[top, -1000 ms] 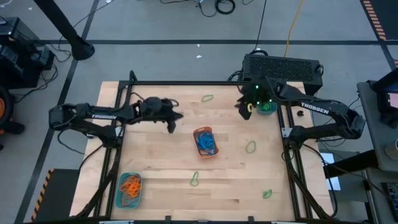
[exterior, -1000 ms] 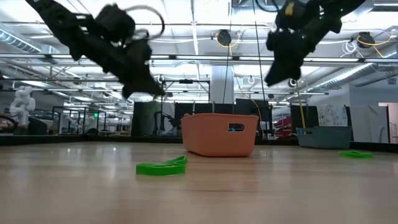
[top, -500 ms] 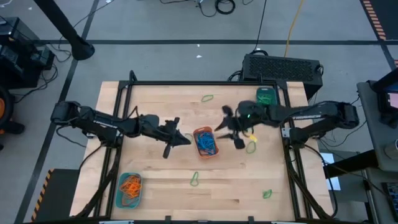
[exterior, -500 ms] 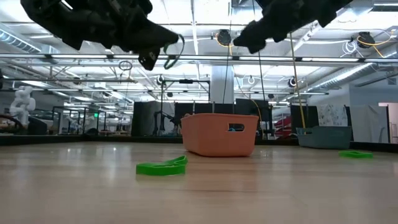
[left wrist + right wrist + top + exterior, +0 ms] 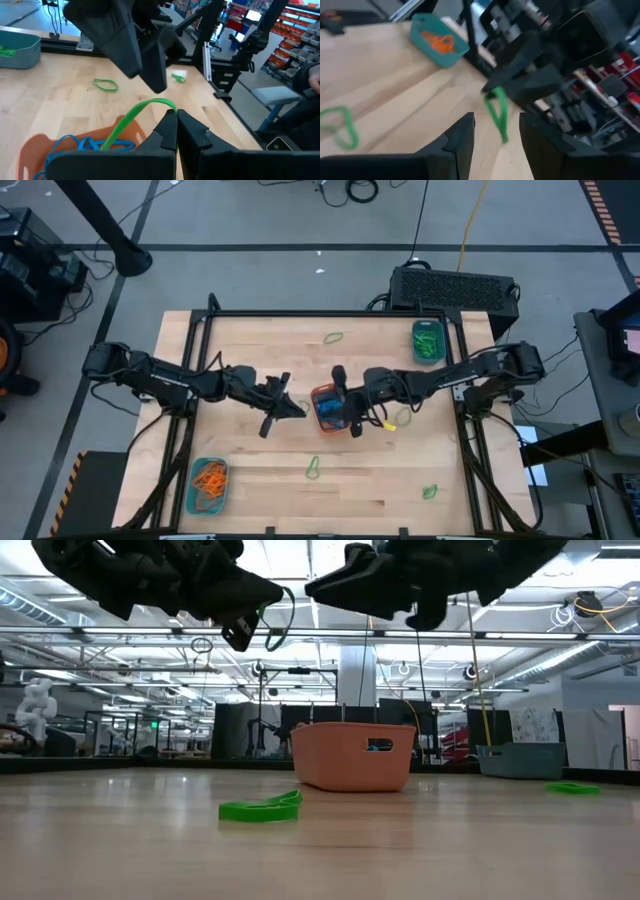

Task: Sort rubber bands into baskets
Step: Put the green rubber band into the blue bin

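Four green rubber bands (image 5: 333, 337) are lying loose on the table (image 5: 250, 470) | left gripper (image 5: 176, 116) is pinching a fifth green band (image 5: 135, 116) beside the orange basket (image 5: 330, 408) | right gripper (image 5: 345, 402) is hovering spread over it | baskets are holding blue, orange, green.

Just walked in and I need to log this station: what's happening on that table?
Two robot arms are sorting rubber bands into baskets. The left gripper is shut on a green rubber band, held in the air beside the orange basket, which holds blue bands. The right gripper hangs open over that basket, facing the left one. Other green bands lie loose on the wooden table. One teal basket holds green bands, the other orange ones.
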